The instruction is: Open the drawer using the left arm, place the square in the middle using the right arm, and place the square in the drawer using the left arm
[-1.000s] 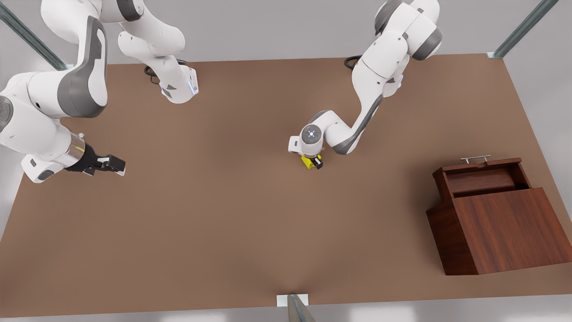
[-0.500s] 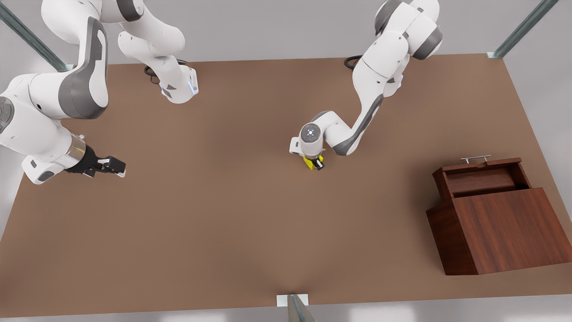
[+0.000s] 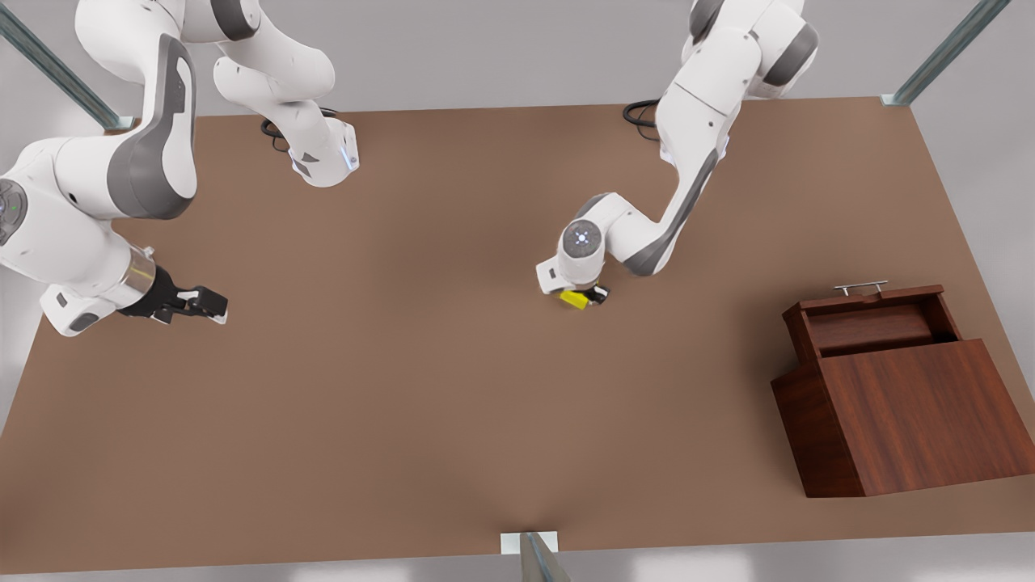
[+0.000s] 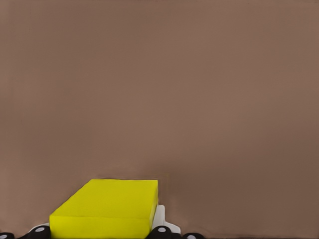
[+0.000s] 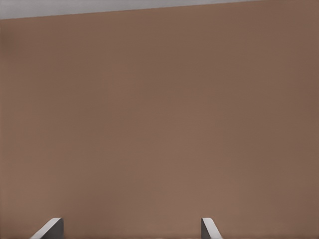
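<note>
Gripping the square (image 3: 575, 298), the left hand (image 3: 584, 297) hangs mid-table.

White arms (image 3: 687, 137), grey joints, black claws (image 3: 586, 297).

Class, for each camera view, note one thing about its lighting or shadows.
Front view: soft even light, faint shadow under the left gripper holding the square. Left wrist view: square evenly bright, no glare. Right wrist view: flat, shadowless tabletop.
</note>
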Robot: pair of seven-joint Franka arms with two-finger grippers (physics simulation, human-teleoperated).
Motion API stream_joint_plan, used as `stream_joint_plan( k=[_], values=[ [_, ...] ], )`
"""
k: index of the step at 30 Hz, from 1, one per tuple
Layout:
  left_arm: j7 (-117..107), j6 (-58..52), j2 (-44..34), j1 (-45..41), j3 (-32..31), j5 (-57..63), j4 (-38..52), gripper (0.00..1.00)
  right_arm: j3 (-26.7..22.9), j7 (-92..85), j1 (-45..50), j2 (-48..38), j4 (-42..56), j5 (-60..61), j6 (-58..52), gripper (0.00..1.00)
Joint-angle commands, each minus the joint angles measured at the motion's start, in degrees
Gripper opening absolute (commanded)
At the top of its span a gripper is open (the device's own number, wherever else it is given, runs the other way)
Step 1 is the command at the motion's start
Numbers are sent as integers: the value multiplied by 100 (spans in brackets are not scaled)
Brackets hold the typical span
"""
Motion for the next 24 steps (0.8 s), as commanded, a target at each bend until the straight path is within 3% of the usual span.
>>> stream_joint_plan(
  k=[1,3,6,8,12,24],
  values=[
    [-78,-128,-56,-9,42,-546,43,64,0,-9,0,0,0,0,0,100],
    [-1210,-278,-275,113,156,-546,184,64,0,0,0,8,0,0,35,100],
    [-2425,-787,-988,957,165,-643,360,65,0,0,0,8,0,0,44,100],
    [-2926,-1421,-1252,1098,701,-651,712,65,0,0,0,8,0,0,44,100],
    [-2856,-1456,-1480,1133,1721,-599,729,64,0,-9,0,8,-9,0,44,100],
    [361,-1333,-1428,2944,1739,-502,553,64,0,-18,17,-44,-70,-35,79,100]
  ],
)
